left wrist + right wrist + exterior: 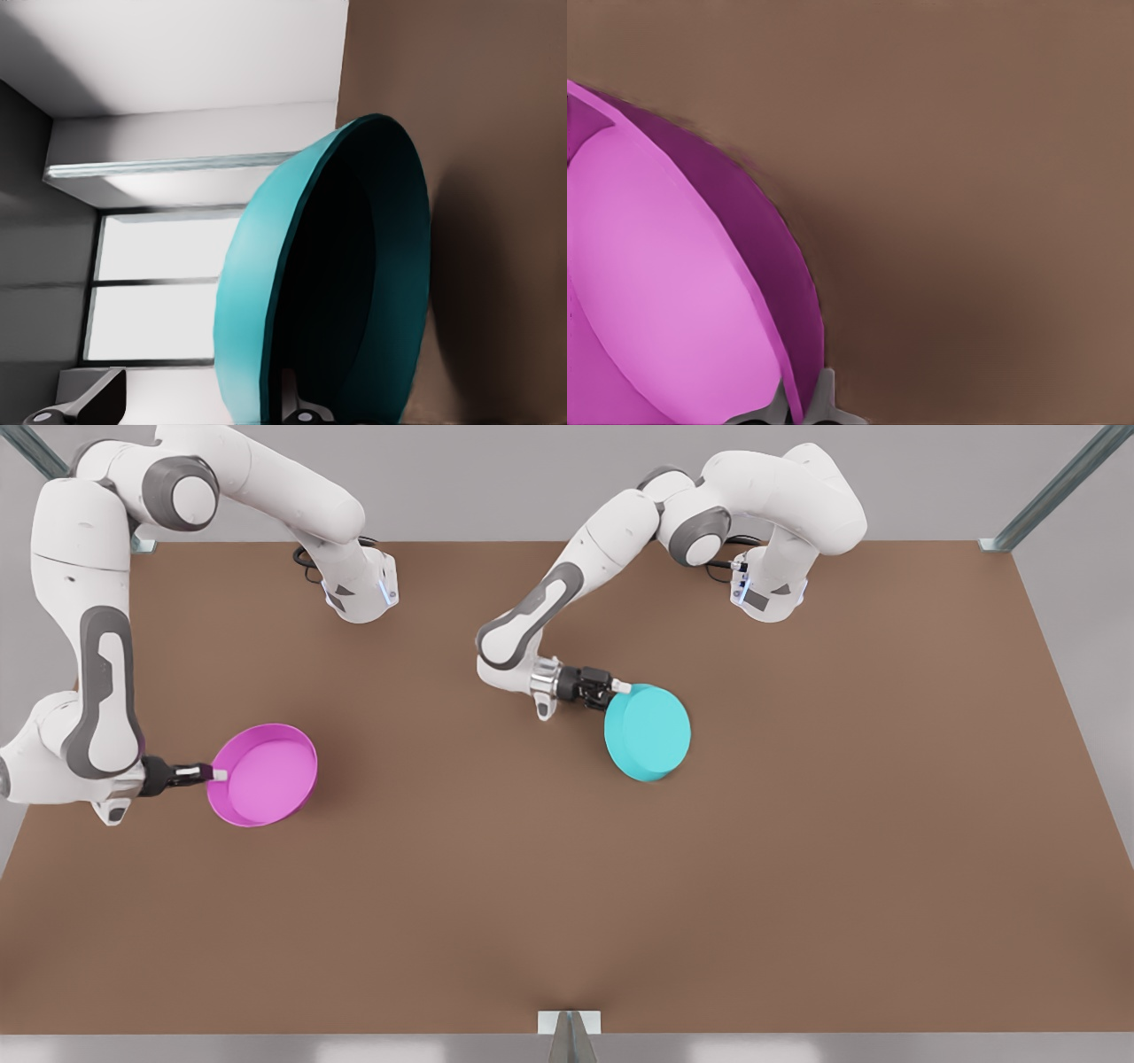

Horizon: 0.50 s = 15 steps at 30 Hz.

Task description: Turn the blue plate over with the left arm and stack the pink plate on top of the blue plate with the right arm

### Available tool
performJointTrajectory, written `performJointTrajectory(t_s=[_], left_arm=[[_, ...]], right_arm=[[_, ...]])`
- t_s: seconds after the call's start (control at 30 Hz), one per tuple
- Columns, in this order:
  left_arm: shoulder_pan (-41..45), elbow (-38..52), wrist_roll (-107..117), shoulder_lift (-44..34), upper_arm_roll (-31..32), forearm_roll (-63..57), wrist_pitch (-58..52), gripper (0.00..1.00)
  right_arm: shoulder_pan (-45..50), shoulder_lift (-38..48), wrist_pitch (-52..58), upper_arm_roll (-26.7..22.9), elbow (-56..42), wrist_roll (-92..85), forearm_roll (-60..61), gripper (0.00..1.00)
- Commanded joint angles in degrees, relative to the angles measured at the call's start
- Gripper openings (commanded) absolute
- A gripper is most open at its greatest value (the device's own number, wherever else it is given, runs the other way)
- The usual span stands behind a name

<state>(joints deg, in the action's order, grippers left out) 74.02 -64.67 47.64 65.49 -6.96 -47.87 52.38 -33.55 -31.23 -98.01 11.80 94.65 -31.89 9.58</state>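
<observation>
Over the brown table [567,886], the left gripper [620,687] lets go of the blue plate [651,735] underside-up, the right gripper [215,774] clamps the empty pink plate [266,775] by its rim

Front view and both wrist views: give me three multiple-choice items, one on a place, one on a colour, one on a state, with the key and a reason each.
1. Where is the pink plate?
A. the front view's left
B. the front view's right
C. stacked on the blue plate

2. What colour is the table?
A. white
B. brown
C. green

3. Which face of the blue plate meets the front camera?
A. hollow inside
B. plain underside
C. neither, it lies flat

Key: 1 A, the right hand holds its rim there. 2 B, brown surface. 3 B, no rim interior shows while the left hand lets go of it.
</observation>
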Motion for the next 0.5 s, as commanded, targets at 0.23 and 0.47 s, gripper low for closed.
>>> performJointTrajectory(t_s=[0.23,0.47], left_arm=[[0.1,9.4,5.0,0.9,5.2,10.5,-0.5,0.89],[-1.8,17.5,12.8,-2.5,6.4,26.3,-0.4,0.89]], right_arm=[[2.7,7.6,1.9,9.0,4.8,4.6,-0.7,0.21],[2.9,8.4,-12.0,27.0,14.1,20.2,-0.5,0.21]])
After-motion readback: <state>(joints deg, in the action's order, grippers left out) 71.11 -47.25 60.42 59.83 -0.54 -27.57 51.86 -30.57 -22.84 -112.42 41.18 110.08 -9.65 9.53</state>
